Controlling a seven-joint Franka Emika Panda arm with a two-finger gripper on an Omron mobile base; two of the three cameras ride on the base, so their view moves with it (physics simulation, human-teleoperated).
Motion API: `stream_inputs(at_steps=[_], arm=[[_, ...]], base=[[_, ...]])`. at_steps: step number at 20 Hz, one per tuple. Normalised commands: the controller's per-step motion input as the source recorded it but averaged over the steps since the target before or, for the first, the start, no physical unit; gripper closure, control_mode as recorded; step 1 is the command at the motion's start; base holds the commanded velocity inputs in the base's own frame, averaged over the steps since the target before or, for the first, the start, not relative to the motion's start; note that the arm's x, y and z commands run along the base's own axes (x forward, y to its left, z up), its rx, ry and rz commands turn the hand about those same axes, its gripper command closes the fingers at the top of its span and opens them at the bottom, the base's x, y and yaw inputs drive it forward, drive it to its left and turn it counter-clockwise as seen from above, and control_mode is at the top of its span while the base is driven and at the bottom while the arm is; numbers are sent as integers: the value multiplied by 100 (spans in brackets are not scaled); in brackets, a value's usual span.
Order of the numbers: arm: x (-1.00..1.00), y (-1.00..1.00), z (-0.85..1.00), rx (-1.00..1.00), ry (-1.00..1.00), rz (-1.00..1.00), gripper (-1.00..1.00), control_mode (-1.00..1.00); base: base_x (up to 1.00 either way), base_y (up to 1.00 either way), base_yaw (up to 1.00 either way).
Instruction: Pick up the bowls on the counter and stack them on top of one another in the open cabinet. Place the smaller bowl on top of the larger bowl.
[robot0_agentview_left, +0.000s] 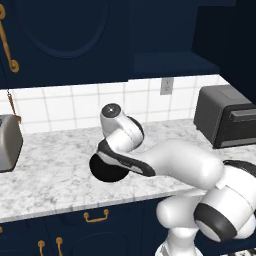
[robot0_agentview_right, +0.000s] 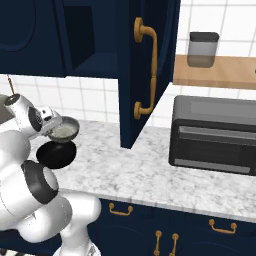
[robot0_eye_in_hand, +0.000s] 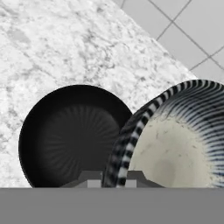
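Hand view puts the smaller bowl (robot0_eye_in_hand: 183, 144) at the lower right, its striped rim clenched between my fingertips (robot0_eye_in_hand: 92, 178) at the bottom edge; my pincer (robot0_eye_in_hand: 110, 178) grips it. The larger bowl (robot0_eye_in_hand: 72, 135) sits at centre left on the counter (robot0_eye_in_hand: 52, 48), just beside the small one. In the right base view the smaller bowl (robot0_agentview_right: 64, 129) hangs at middle left above the black one (robot0_agentview_right: 56, 154); the open cabinet (robot0_agentview_right: 82, 40) waits in the upper left, its shelf bare as far as I can see. I judge nothing is stacked yet; both bowls are left to place, and the black one ought to go first.
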Motion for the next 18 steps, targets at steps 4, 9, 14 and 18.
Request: stream_inputs(at_steps=[4,9,14,18], arm=[[0,53,-49,-24,16,15,100,-100],[0,15,-71,-13,9,13,100,-100],[0,11,-57,-9,0,8,100,-100],[-2,9,-47,-4,2,7,100,-100]], base=[[0,0,0],[0,0,0],[0,0,0],[0,0,0]])
